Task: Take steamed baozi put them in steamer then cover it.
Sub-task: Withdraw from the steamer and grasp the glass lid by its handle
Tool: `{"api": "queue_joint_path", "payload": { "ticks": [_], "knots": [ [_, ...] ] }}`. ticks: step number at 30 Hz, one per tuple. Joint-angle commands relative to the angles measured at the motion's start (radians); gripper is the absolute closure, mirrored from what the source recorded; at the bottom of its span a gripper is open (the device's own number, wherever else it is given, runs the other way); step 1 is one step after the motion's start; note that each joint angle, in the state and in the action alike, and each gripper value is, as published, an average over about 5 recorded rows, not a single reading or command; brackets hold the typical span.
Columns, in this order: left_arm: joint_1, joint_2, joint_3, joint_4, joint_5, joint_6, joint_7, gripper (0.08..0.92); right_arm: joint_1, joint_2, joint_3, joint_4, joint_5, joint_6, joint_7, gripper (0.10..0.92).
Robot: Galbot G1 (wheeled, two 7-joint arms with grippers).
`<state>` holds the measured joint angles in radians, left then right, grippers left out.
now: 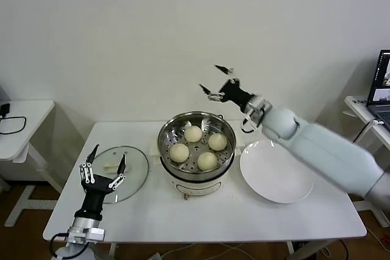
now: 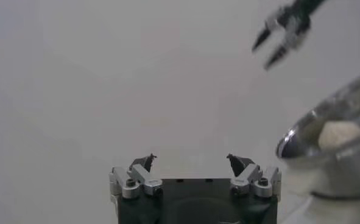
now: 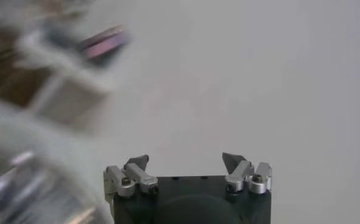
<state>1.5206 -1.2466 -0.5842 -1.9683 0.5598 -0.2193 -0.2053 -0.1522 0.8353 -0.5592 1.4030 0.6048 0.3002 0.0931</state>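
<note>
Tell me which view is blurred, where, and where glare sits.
Head view: sharp and evenly lit, with highlights on the steamer rim and faint reflections on the cover. Left wrist view: soft; the steamer rim and the far right tool are blurred. Right wrist view: smeared streaks on one side, while the right tool itself stays crisp.

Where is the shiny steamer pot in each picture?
Head view: the steamer sits mid-table, four baozi inside, between the glass cover and the white plate.
Left wrist view: its rim shows at the right edge.
Right wrist view: blurred, cannot tell.
Shared landmark: the open right gripper, also seen far off in the left wrist view.
</note>
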Motion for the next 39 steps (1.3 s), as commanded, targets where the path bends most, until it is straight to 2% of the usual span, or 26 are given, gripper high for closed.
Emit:
{"api": "queue_joint_path", "payload": {
  "ticks": [1, 11, 21, 31, 39],
  "knots": [
    [-0.040, 0.010, -0.031, 0.145, 0.386, 0.000, -0.010, 0.177, -0.638, 0.062, 0.661, 0.078, -0.049, 0.070, 0.235, 0.203],
    [-0.063, 0.035, -0.083, 0.294, 0.652, 0.055, 0.000, 0.177, -0.818, 0.181, 0.857, 0.113, -0.072, 0.065, 0.171, 0.203],
    [-0.166, 0.038, -0.058, 0.480, 0.706, 0.037, -0.039, 0.177, -0.937, 0.232, 0.946, 0.142, -0.088, 0.055, 0.129, 0.203],
    [-0.262, 0.025, -0.020, 0.540, 0.693, 0.040, -0.070, 0.177, -1.020, 0.274, 0.986, 0.152, -0.124, 0.069, 0.103, 0.203],
    [-0.315, 0.029, 0.002, 0.588, 0.685, 0.070, -0.060, 0.177, -1.035, 0.285, 0.985, 0.153, -0.144, 0.070, 0.097, 0.203]
  ]
}}
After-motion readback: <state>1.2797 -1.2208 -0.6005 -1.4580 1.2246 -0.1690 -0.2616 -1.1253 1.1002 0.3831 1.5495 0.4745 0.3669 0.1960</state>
